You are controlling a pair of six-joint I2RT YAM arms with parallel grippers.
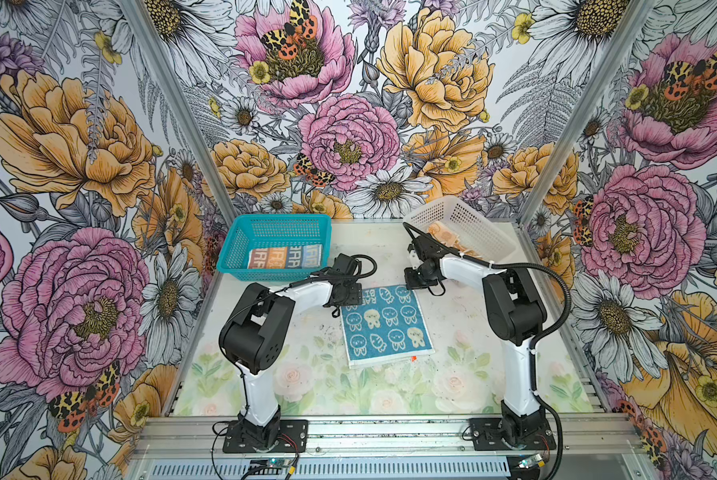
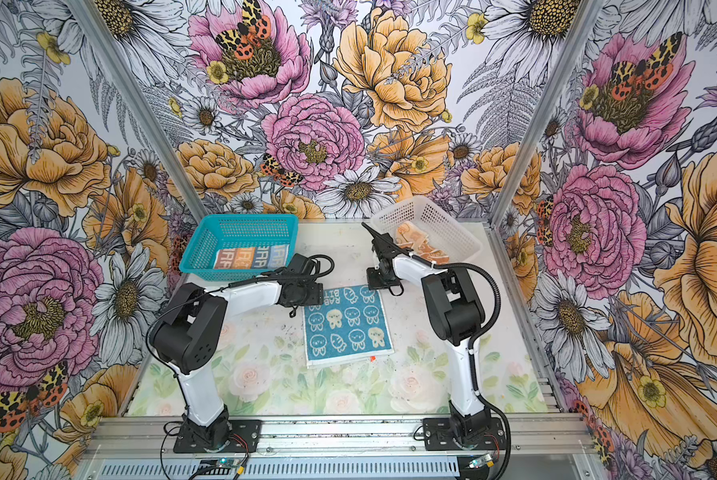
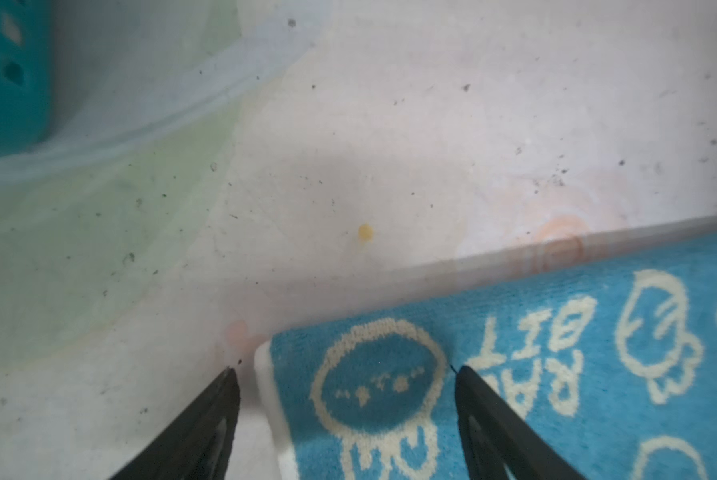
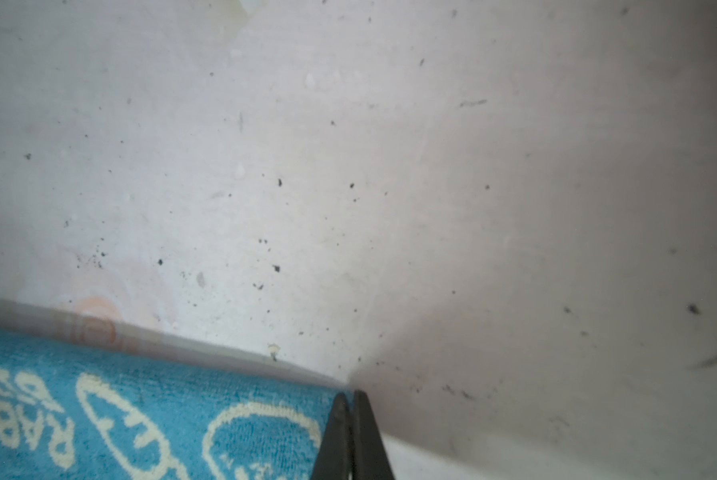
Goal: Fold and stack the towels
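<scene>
Looking at the middle of the table (image 1: 469, 345), the teal bunny towel (image 1: 385, 324) lies flat and looks folded, with a white layer peeking out along its near edge. The left gripper (image 3: 345, 370) is down at the towel's far left corner with its jaws spread. One finger is just off the cloth's edge and the other is over the print, so it isn't clamped on anything. The right gripper (image 4: 348, 395) is at the far right corner with its fingers pressed together, and I honestly can't tell if any cloth is caught between them. The lettered towel (image 1: 284, 255) sits folded in the teal basket (image 1: 240, 245) at the back left. The peach-orange towel (image 1: 442, 235) lies bunched in the white basket (image 1: 469, 216) at the back right.
</scene>
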